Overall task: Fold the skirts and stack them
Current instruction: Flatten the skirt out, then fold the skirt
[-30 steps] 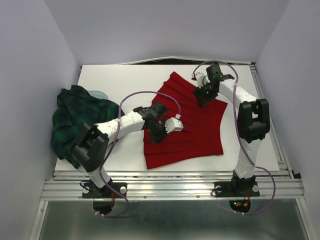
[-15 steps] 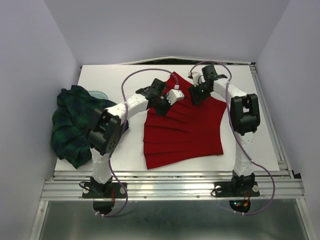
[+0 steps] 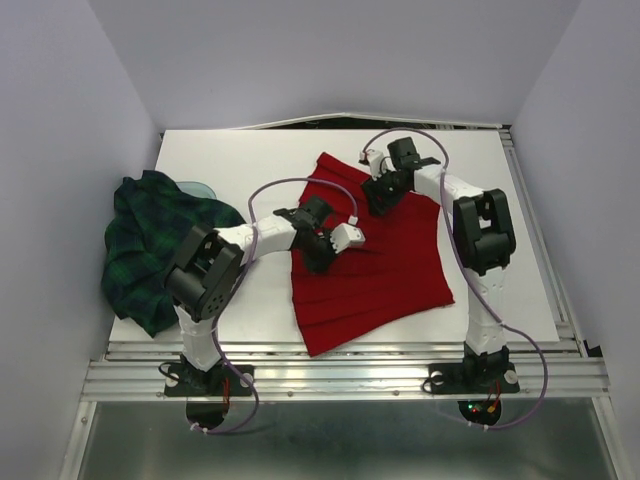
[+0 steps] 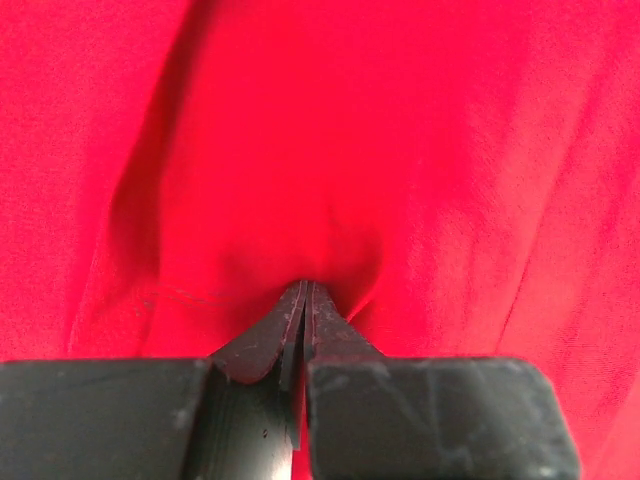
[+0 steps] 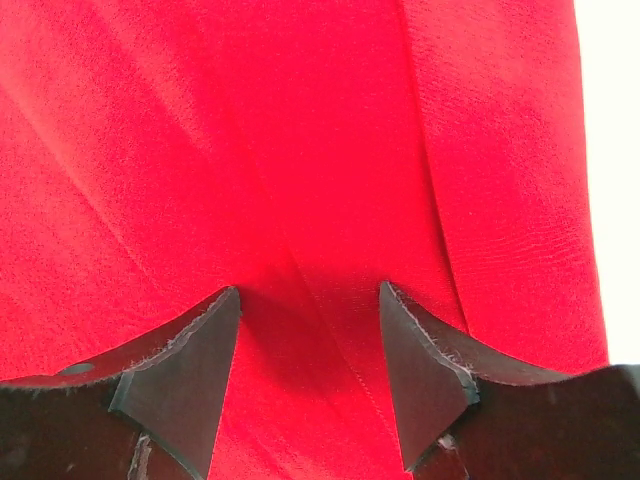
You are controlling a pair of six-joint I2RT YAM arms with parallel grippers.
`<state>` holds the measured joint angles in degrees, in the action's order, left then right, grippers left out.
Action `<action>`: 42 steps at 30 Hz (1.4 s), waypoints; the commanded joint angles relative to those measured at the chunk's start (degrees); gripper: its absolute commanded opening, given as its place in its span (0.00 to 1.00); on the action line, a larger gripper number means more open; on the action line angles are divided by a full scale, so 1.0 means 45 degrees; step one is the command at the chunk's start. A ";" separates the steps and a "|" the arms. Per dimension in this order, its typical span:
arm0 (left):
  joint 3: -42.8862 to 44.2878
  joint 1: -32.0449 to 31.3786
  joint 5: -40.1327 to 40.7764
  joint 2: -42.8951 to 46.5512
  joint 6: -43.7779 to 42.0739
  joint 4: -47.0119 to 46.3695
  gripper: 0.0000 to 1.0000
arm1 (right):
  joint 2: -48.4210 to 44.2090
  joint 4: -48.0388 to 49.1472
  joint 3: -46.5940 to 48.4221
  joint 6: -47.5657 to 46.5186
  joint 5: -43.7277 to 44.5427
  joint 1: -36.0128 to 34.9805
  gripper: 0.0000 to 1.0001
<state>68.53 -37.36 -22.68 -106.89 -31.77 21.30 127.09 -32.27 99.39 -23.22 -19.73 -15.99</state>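
Observation:
The bright red pleated skirt lies spread in the middle of the white table. My left gripper is at the skirt's left side and is shut, pressing its fingertips down on the red cloth. My right gripper is over the skirt's far part, open, with both fingers resting on the red cloth. The dark green and navy plaid skirt lies crumpled at the table's left edge, away from both grippers.
A pale teal round object peeks out behind the plaid skirt. Metal rails run along the table's near edge. Grey walls close in the left, right and far sides.
My left gripper went toward the skirt's far edge and has come back toward the near left, dragging red cloth. The skirt has shifted and turned. My right gripper has moved a little left.

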 commanded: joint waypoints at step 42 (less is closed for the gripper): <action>1.4789 0.4123 -0.2988 -0.8549 0.1472 -0.1980 0.98 | 0.0917 -0.3234 0.3223 -0.3196 -0.1824 0.3514 0.94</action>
<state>130.21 -18.90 -35.94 -144.11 -27.49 14.76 129.88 -43.46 112.40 -35.00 -24.18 -1.28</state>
